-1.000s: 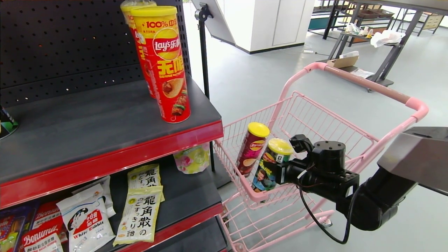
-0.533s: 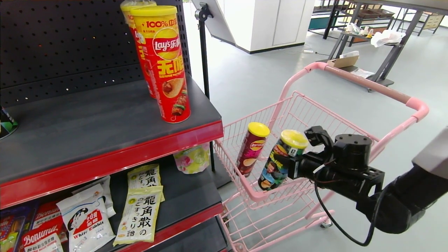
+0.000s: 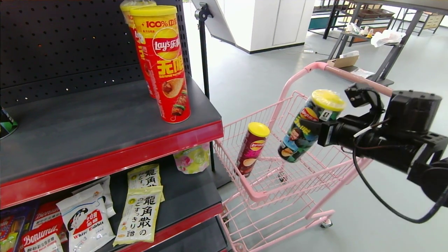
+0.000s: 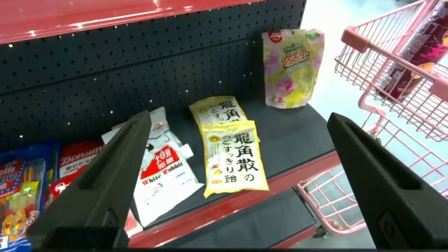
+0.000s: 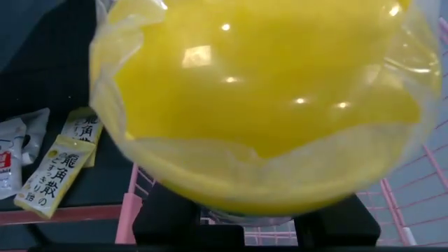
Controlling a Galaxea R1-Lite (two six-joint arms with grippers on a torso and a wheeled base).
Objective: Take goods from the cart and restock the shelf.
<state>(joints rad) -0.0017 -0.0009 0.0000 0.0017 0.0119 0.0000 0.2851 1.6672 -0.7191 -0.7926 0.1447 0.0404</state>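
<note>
The left gripper [image 4: 238, 175] hangs with its fingers spread wide, holding nothing, in front of the candy bags [image 4: 234, 157] on the lower board. In the head view, 2 tall red chip cans [image 3: 162, 63] stand upright at the upper left on the shelf [image 3: 87, 129], with bare board to their left. At centre, a maroon can [image 3: 252, 148] leans inside the pink cart [image 3: 257, 196]. Right of centre, above the basket and apart from it, the right gripper [image 3: 327, 122] is clamped on the green chip can [image 3: 301, 134] just below its yellow lid [image 3: 327, 99]; the can tilts, base toward the lower left. It is probably a light, stiff cardboard tube with a thin wall that would dent under a hard squeeze, and its contents are fragile. The glossy plastic wrap may slip. A hold high on the body leaves the base free to set down flat, once the can is brought upright.
</note>
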